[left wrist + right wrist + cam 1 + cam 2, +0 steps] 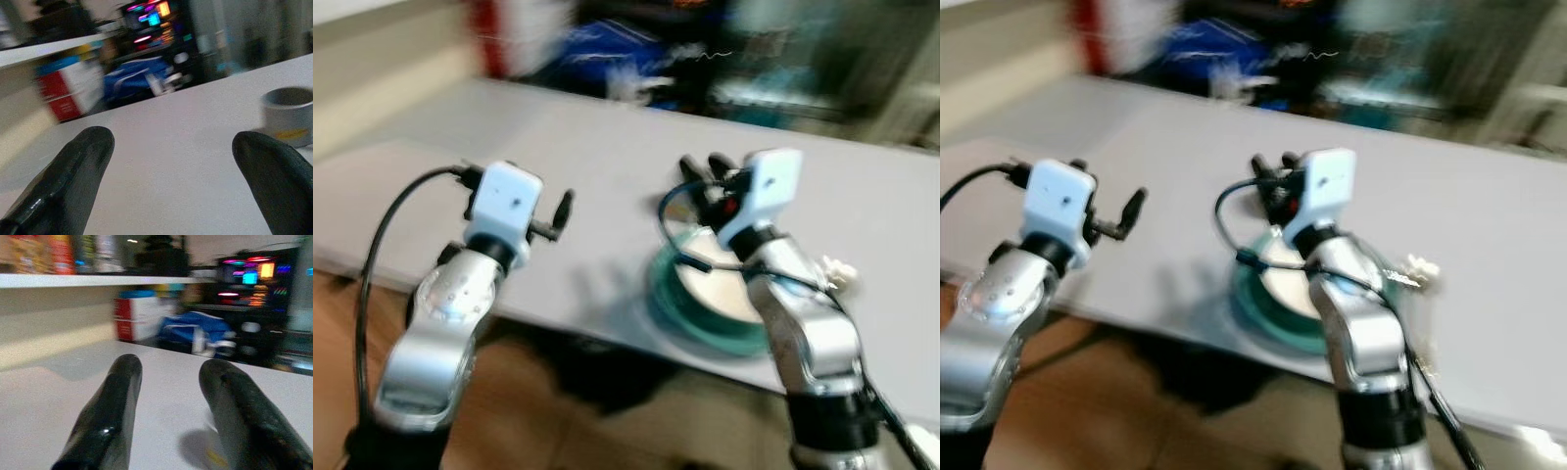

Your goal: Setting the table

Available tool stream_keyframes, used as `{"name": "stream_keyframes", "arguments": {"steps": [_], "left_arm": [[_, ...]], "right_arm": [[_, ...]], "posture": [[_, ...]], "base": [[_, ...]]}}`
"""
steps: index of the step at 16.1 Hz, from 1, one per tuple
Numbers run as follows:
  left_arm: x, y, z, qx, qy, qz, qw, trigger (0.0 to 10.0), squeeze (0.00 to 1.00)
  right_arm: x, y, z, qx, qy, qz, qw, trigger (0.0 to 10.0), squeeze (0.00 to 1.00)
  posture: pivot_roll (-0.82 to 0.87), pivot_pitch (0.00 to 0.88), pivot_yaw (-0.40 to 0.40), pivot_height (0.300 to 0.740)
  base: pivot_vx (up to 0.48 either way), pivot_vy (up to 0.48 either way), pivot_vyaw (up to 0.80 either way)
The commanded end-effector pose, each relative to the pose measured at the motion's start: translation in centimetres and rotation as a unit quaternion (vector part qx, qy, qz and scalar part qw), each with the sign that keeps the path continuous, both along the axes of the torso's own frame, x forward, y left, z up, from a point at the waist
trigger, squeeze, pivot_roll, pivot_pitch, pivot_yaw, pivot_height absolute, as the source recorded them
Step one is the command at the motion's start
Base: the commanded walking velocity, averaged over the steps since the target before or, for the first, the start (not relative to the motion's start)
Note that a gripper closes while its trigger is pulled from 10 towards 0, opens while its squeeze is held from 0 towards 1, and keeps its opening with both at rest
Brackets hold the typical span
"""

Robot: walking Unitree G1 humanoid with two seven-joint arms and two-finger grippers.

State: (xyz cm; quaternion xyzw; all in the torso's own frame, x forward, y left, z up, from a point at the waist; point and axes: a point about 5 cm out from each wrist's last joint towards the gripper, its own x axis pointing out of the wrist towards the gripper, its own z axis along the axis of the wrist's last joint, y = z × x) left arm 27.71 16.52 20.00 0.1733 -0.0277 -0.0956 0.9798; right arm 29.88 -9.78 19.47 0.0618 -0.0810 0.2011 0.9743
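On the white table (607, 166) a green bowl stood, round; left gripper (171, 171) and right gripper (168, 406) hovered, fingers spread.

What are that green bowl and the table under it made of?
The bowl looks like glazed ceramic, though possibly hard plastic: white inside, teal outside; blur hides detail. The table has a flat, matte pale grey top, probably laminate or painted board; no grain shows.
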Motion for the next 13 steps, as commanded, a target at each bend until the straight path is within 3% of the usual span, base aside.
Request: {"name": "stream_keyframes", "arguments": {"steps": [1, 4, 5, 6, 7, 10, 13], "left_arm": [[-0.2, 0.2, 0.2, -0.004, -0.002, 0.009, 1.000, 10.0, 1.00], [0.0, 0.7, 0.5, 0.002, -0.009, 0.027, 1.000, 10.0, 1.00], [0.2, 0.9, 0.6, 0.008, -0.014, 0.035, 0.999, 10.0, 0.94], [0.2, 0.9, 0.6, 0.009, -0.014, 0.036, 0.999, 10.0, 0.42], [0.3, 0.9, 0.5, 0.010, -0.012, 0.036, 0.999, 10.0, 0.00], [0.3, 1.2, 0.6, 0.007, -0.013, 0.038, 0.999, 10.0, 0.00], [0.9, 0.9, 0.2, -0.021, -0.008, 0.037, 0.999, 10.0, 0.00]], "right_arm": [[-0.1, 0.3, 0.6, -0.007, -0.008, 0.006, 1.000, 10.0, 1.00], [0.0, 0.7, 0.5, -0.020, -0.001, 0.010, 1.000, 10.0, 1.00], [0.1, 0.9, 0.3, -0.026, 0.006, 0.015, 1.000, 10.0, 0.67], [0.1, 1.0, 0.2, -0.027, 0.007, 0.017, 0.999, 10.0, 0.00], [0.1, 1.1, 0.2, -0.029, 0.006, 0.020, 0.999, 10.0, 0.00], [-0.3, 1.0, 0.2, -0.024, 0.001, 0.026, 0.999, 10.0, 0.00], [-0.1, -0.9, 0.3, -0.006, 0.005, -0.019, 1.000, 10.0, 0.00]], "posture": [[0.10, 0.005, -0.034, 0.740], [0.11, 0.002, -0.032, 0.740], [0.11, 0.000, -0.029, 0.740], [0.11, 0.000, -0.027, 0.740], [0.11, 0.000, -0.025, 0.740], [0.09, 0.000, -0.012, 0.740], [0.06, 0.012, 0.003, 0.740]], "base": [[0.000, 0.480, -0.80], [0.000, 0.480, -0.80], [0.000, 0.480, -0.80], [0.000, 0.480, -0.59], [0.000, 0.480, 0.00], [0.000, 0.480, 0.00], [0.000, 0.480, 0.00]]}}
